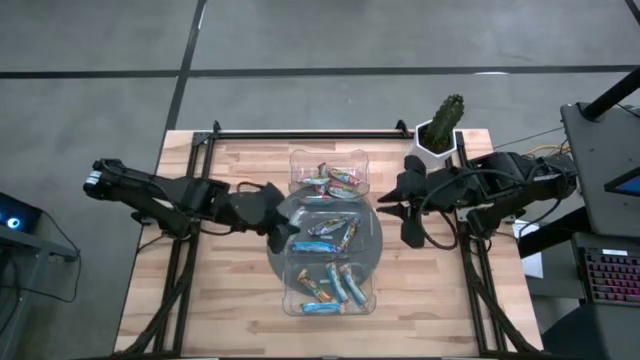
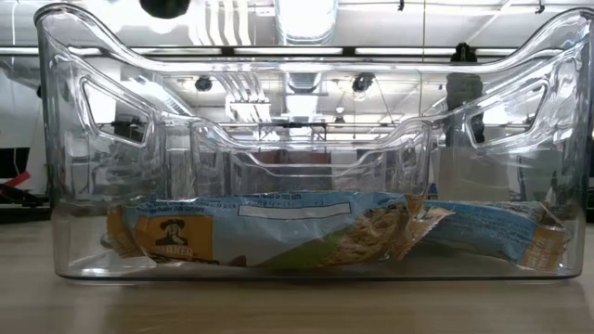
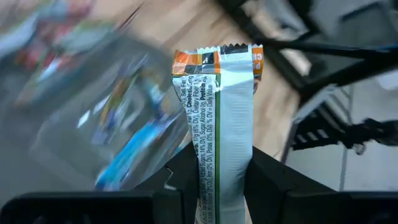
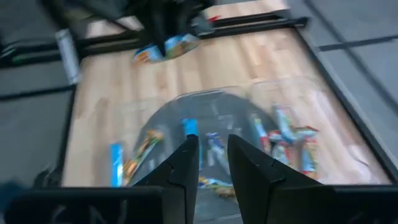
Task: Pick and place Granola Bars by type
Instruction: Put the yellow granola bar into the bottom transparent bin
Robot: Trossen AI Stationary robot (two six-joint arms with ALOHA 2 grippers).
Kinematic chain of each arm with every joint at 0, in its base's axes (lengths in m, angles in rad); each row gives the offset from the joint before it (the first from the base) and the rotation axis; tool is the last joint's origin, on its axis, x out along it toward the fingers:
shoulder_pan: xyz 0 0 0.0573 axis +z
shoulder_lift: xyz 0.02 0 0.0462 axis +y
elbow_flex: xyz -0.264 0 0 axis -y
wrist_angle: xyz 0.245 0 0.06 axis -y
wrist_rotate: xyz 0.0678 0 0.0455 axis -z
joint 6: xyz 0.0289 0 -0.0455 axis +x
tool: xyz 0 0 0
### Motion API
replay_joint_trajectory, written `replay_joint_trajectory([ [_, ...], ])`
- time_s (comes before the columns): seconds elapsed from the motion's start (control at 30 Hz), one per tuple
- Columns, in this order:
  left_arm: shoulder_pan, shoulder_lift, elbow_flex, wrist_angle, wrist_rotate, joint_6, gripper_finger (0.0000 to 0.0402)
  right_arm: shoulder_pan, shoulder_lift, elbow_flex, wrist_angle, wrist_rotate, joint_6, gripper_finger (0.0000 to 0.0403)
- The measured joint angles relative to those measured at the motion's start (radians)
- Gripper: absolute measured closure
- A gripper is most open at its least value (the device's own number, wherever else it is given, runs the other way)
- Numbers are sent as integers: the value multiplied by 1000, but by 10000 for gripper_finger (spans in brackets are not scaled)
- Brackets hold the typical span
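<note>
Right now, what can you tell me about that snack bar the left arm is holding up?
The granola bar is a slim foil-wrapped stick, silver-white on the side shown, with small nutrition print, a green stripe and orange at its crimped, zigzag end. The left gripper is shut on its lower part, so it sticks out lengthwise past the fingers. It is held above the round tray, touching nothing but the gripper.

Left hand (image 1: 283,236) apparently holds bar (image 1: 291,240) over tray (image 1: 372,262)

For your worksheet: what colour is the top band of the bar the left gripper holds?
Orange, on the granola bar; left wrist view.
</note>
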Motion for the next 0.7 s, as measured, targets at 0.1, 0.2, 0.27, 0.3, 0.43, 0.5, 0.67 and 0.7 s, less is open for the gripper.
replay_joint_trajectory([
  [0.1, 0, 23, 28, 85, -4, 117, 313, 0, -4, 0, 0, -93, -54, 335],
  [0.2, -4, 43, 28, 189, 9, 209, 313, 0, -10, 0, 2, -131, -61, 352],
  [0.27, -12, 59, 27, 235, 20, 263, 313, 0, -14, 0, 2, -133, -64, 367],
  [0.3, -12, 65, 27, 259, 37, 293, 313, 0, -20, 0, 1, -132, -64, 376],
  [0.43, -26, 100, 26, 314, 101, 357, 313, 0, -46, 0, 1, -133, -65, 393],
  [0.5, -34, 117, 26, 340, 127, 396, 314, 0, -59, 0, 1, -131, -65, 394],
  [0.67, -50, 156, 26, 345, 175, 486, 320, 0, -88, 0, 1, -129, -61, 394],
  [0.7, -52, 165, 26, 345, 186, 489, 321, 0, -93, 0, 1, -129, -61, 394],
])
